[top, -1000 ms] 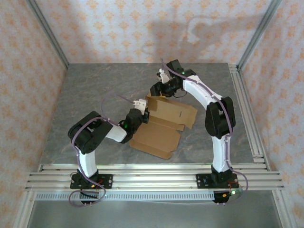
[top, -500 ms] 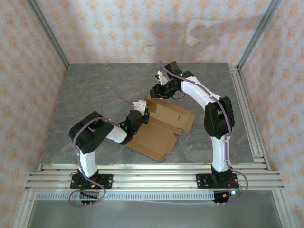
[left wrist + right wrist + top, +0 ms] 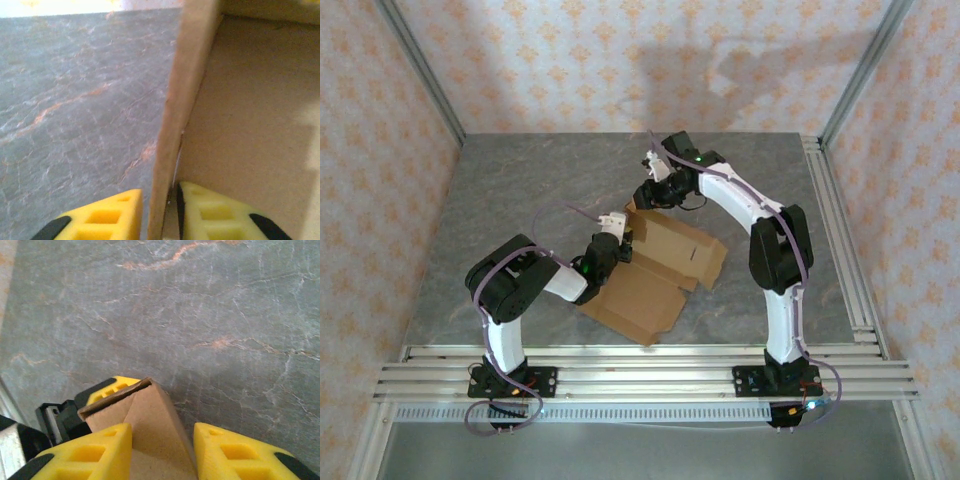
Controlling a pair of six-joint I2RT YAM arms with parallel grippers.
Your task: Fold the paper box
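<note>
Top external view: the paper box [image 3: 660, 270] lies opened out on the table [image 3: 510, 200] between the two claws. The left gripper [image 3: 616, 232] is at the box's left edge and the right gripper [image 3: 642, 198] at its far-left corner. The box's long axis runs from the near side, below the left claw, up and to the right, ending right of the right claw. A raised side wall stands up at the left claw.

In the left wrist view, the yellow fingers [image 3: 105, 217] straddle that upright wall. They stand slightly apart, with a sliver of gap on the outer side, so the wall is guided rather than pinched.

In the right wrist view, a folded cardboard corner sits between the pads [image 3: 235, 452]. It touches one pad, but the other side is less clear, so a firm clamp cannot be told.

The step in hand looks like standing the side walls up along their creases. To do it well:
- The left claw should keep the wall vertical without crushing the corrugation.
- The right claw should bend its flap exactly on the scored line, moving inward toward the left claw.
- The base panel should stay flat, since a twist would skew the box.
</note>
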